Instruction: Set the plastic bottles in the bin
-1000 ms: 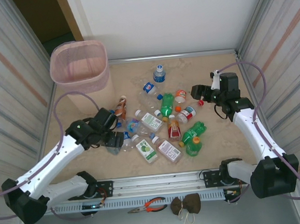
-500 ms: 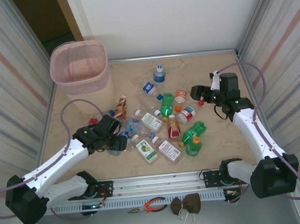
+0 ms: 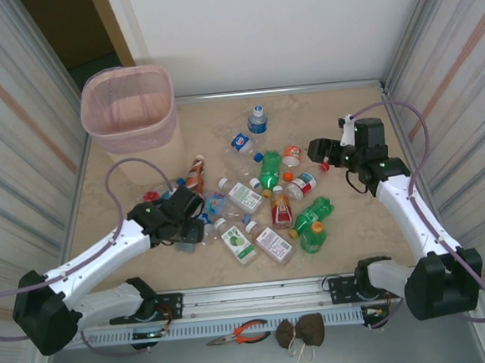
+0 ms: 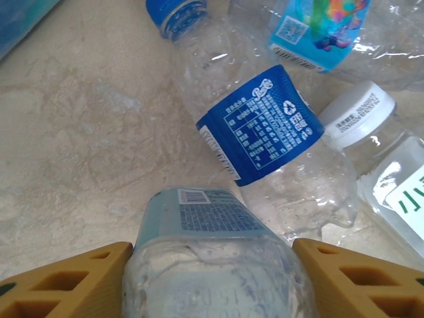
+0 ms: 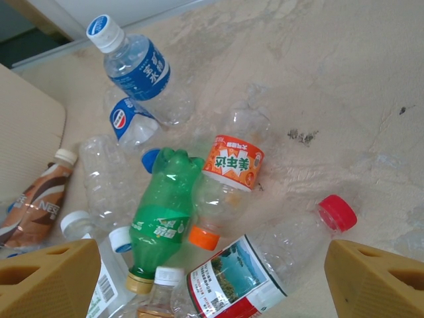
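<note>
Plastic bottles (image 3: 265, 205) lie scattered mid-table: clear, green and orange-red ones. The bin (image 3: 130, 136), a pale pink mesh wastebasket, stands at the far left. My left gripper (image 3: 188, 234) is low at the pile's left edge. In the left wrist view my left gripper (image 4: 212, 246) has both yellow fingers pressed on the sides of a clear bottle with a pale blue label (image 4: 199, 215). Beyond it lies a blue-labelled bottle (image 4: 262, 122). My right gripper (image 3: 316, 150) hovers open at the pile's right side. Under my right gripper (image 5: 212, 246) lie a green bottle (image 5: 162, 212) and a red-capped bottle (image 5: 265, 265).
A brown coffee bottle (image 3: 195, 173) lies just right of the bin's base. A blue-capped bottle (image 3: 257, 120) stands upright at the back of the pile. Striped curtains close in both sides. Pliers (image 3: 238, 333) and a brown lump (image 3: 301, 332) rest in front of the rail.
My left arm has slid right toward the pile and its jaws have narrowed onto the pale-blue-labelled bottle. The right arm has not moved.
</note>
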